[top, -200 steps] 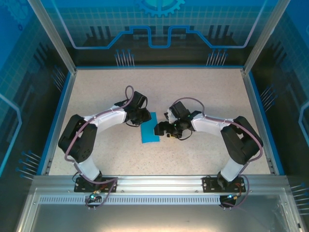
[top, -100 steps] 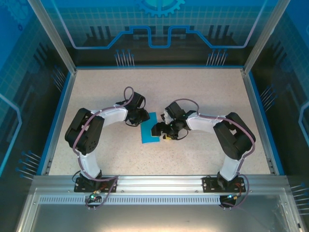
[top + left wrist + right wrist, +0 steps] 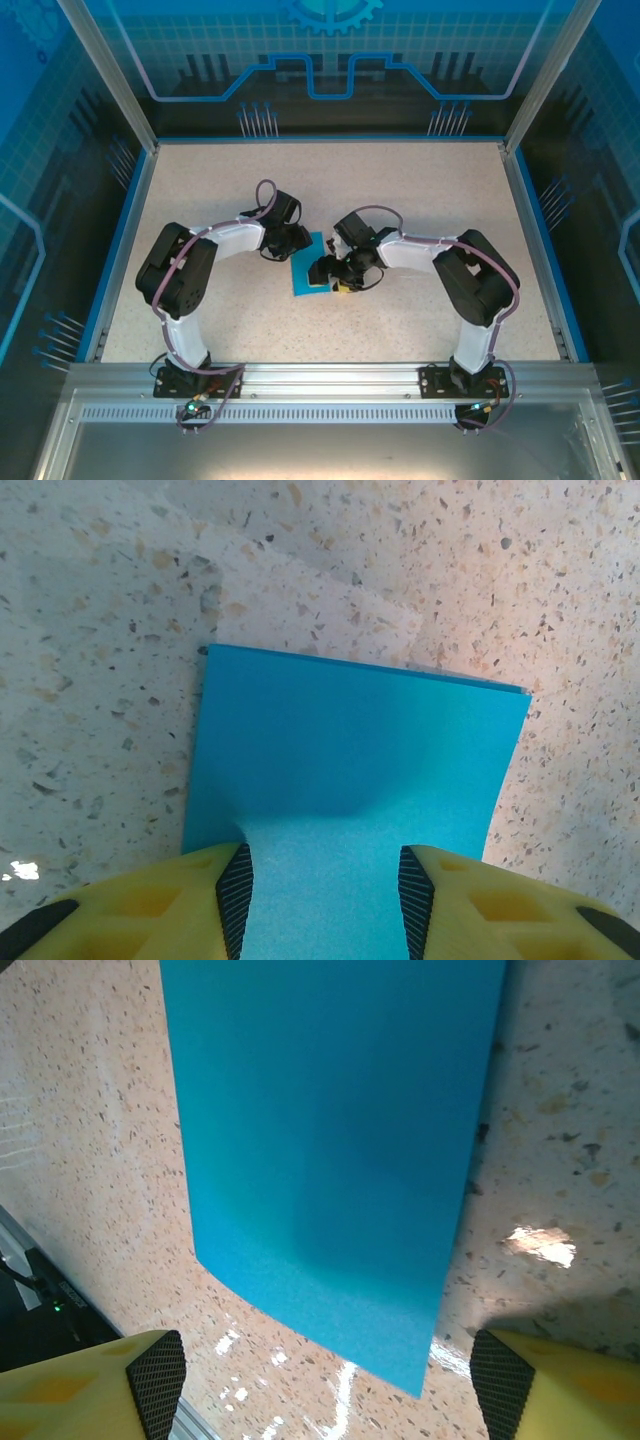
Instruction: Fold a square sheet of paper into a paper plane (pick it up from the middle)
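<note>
As both of my tools sit low over the surface (image 3: 200, 190), the sheet of paper (image 3: 305, 272) lies flat between them, resting on the speckled top as far as I can tell. My left tool (image 3: 325, 908) is partly open: its pads (image 3: 236, 892) stand apart with the sheet showing in the gap between them, and they pinch nothing. The sheet stretches straight ahead of that tool. Its far edge shows a thin double line, so I judge it may be doubled over already, though I cannot be sure. My right tool (image 3: 327, 1385) is spread wide and holds nothing; the sheet lies just ahead of it, one corner reaching back between its fingers.

I expect this paper to be very light, thin and limp, with no stiffness to help me. It should slide readily on the smooth surface if I push it sideways, and any hard squeeze will likely leave a crease where I do not want one. Lying flat, it offers no edge to get under, so I would take hold near its middle: press the pads of one tool down on either side of the centre line, close gently so the paper buckles up between them, and let the other tool steady the sheet against slipping
</note>
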